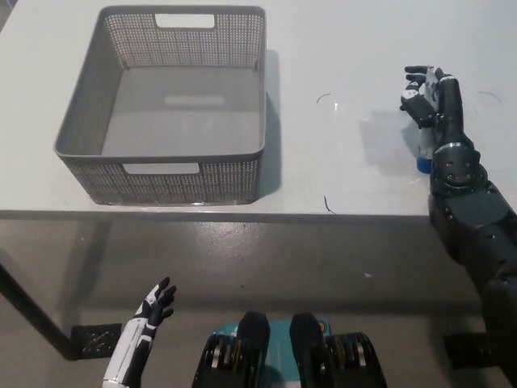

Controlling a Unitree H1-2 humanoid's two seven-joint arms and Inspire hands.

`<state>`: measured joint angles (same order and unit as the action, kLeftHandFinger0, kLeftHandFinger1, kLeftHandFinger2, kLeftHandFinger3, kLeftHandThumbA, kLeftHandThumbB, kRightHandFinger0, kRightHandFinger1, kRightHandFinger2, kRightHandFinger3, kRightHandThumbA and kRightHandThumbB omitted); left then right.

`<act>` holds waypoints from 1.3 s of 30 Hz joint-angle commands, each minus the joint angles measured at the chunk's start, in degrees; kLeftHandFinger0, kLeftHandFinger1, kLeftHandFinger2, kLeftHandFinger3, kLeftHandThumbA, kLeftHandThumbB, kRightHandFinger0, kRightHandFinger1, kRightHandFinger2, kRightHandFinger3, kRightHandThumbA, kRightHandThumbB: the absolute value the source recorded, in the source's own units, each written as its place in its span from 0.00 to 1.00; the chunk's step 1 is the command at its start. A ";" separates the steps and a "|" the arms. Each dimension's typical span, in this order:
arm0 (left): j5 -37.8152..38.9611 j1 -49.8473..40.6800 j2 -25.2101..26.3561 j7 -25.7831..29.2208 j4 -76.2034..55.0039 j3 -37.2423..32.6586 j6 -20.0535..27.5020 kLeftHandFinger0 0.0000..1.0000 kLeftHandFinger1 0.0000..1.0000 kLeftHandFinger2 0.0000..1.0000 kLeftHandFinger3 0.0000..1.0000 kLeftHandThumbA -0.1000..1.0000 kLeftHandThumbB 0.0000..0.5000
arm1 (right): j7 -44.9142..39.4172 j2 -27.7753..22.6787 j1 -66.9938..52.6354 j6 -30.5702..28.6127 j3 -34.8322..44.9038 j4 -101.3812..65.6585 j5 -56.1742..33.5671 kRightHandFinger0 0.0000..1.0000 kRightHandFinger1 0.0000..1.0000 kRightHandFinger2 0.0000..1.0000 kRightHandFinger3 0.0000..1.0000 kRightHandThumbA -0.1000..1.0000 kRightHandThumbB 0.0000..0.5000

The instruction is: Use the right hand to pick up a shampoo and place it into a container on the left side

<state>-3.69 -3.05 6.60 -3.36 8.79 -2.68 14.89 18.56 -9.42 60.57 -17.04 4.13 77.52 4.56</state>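
Note:
A white shampoo tube with a blue cap [424, 152] stands cap-down at the table's right side. My black right hand [430, 95] is wrapped around its upper part, fingers curled over it, so most of the tube is hidden behind the hand and wrist. The blue cap shows just below the wrist, near the table top. A grey perforated basket [161, 174] with nothing in it sits on the left part of the table. My white left hand [149, 315] rests low at the bottom left, below the table, fingers apart.
The white table [339, 48] ends in a front edge running across the picture's middle, with grey floor below. A few thin dark marks lie on the table between the basket and the tube.

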 commanded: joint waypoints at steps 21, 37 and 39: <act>-0.34 1.69 0.82 -0.26 -0.66 0.13 1.02 1.00 1.00 1.00 1.00 1.00 0.19 | 2.67 5.93 11.90 0.39 -0.33 -16.53 -0.75 0.00 0.07 0.38 0.35 0.00 0.31; -1.25 2.23 0.93 -0.61 -0.85 -0.49 0.33 1.00 1.00 1.00 1.00 1.00 0.23 | 4.47 16.28 19.46 1.09 -3.40 -14.18 0.20 0.00 0.20 0.53 0.55 0.00 0.25; -1.44 2.36 0.97 -0.66 -0.57 -0.60 0.51 1.00 1.00 1.00 1.00 1.00 0.25 | 4.86 18.03 20.18 0.68 -3.79 -13.31 0.37 0.00 0.11 0.40 0.48 0.00 0.28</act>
<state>-4.48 -1.77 6.81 -3.43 8.78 -2.87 14.72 22.02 6.31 74.65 -15.74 1.39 64.35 3.82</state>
